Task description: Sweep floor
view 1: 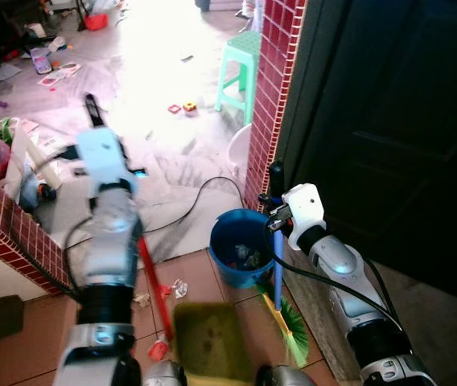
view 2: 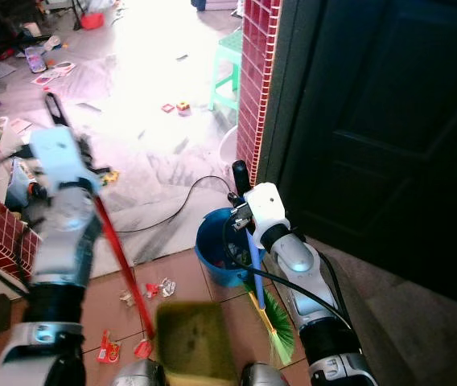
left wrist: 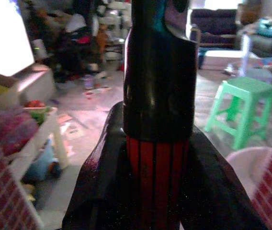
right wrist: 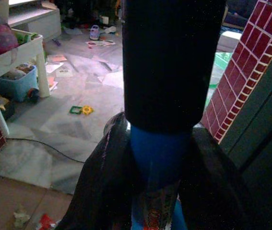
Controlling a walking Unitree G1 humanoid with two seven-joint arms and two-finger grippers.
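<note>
Item: right gripper (view 1: pixel 275 215), fingers clamped round the blue broom handle (right wrist: pixel 156 158). Shaft near upright; green bristles (view 1: pixel 293 331) rest on the tile just beside the blue bucket (view 1: pixel 227 241).

Item: left gripper (view 1: pixel 93 121), closed on the red dustpan handle (view 1: pixel 154 285), which slopes down to the olive pan (view 1: pixel 210 338) at the robot's feet.

Item: paper scraps (view 1: pixel 179 287), on the tiles between pan handle and bucket, left of the bristles. Broom arm nearer; likely stroke runs leftward toward the pan.

Red dustpan handle (view 1: pixel 154 289); blue broom handle (view 1: pixel 277 265), green bristles (view 1: pixel 294 331); blue bucket (view 1: pixel 227 245); mint stool (view 1: pixel 240 66); red-brick pillar (view 1: pixel 273 88).
</note>
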